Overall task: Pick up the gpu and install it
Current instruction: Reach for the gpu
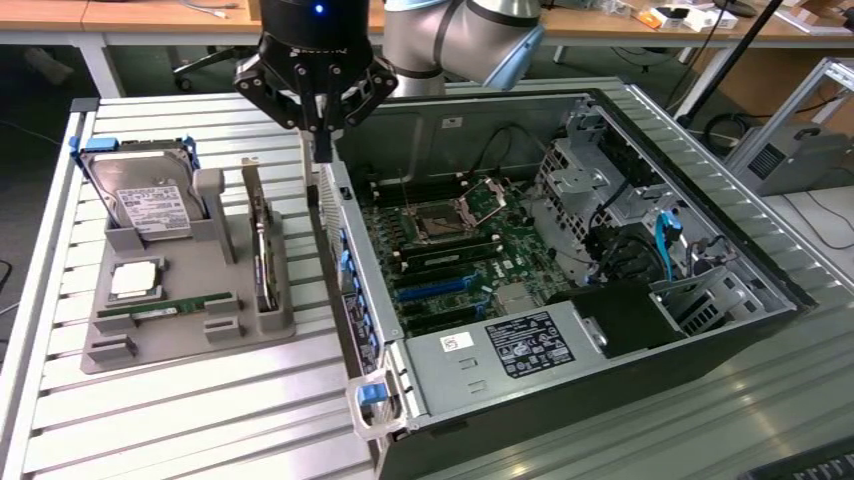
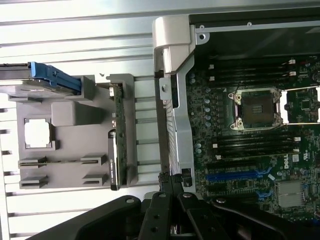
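1. A slatted metal bench (image 1: 160, 420) carries everything, and wooden desks (image 1: 134, 15) line the room behind it.
2. Nearest, along the bench's edge at the exterior view's right, an open case (image 1: 721, 330) lies on its side with its board (image 1: 454, 260) facing up (the CPU socket is bare).
3. Beside the case, toward the bench's edge at the exterior view's left, sits a grey holder (image 1: 187, 330).
4. At the holder's near end a RAM (image 1: 167, 308) stick stands on edge in its slots, and a CPU (image 1: 136, 280) sits just behind it.
5. The gpu (image 1: 267, 260) stands on edge in the holder's slot on the side closest to the case. In the wrist view the gpu (image 2: 117, 135) shows a green board edge and a black cooler.
6. Farther back, a drive (image 1: 154, 210) leans at the holder's far end.
7. The gripper (image 1: 320, 155) hangs over the case's wall nearest the holder, fingers pressed together with nothing between them. Whether they touch the wall I cannot tell.
8. In the wrist view the gripper (image 2: 171, 182) is apart from the gpu.
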Available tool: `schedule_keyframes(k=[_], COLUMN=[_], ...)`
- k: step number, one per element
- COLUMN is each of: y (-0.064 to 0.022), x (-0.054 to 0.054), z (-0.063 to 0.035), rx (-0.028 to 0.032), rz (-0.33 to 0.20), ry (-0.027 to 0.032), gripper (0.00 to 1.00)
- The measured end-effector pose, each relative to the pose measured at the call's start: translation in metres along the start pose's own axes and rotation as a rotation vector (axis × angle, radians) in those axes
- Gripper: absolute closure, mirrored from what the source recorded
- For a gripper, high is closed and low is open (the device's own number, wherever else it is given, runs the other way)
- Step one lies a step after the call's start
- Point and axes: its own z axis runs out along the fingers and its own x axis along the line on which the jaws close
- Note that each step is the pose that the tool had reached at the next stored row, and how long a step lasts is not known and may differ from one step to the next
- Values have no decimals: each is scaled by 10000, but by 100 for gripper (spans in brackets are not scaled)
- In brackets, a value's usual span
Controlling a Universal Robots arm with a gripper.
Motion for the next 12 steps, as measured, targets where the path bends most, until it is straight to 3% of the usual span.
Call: schedule_keyframes(k=[12], y=[-6], x=[71], z=[-2], rx=[4], rz=[-1], ry=[-1], gripper=[89])
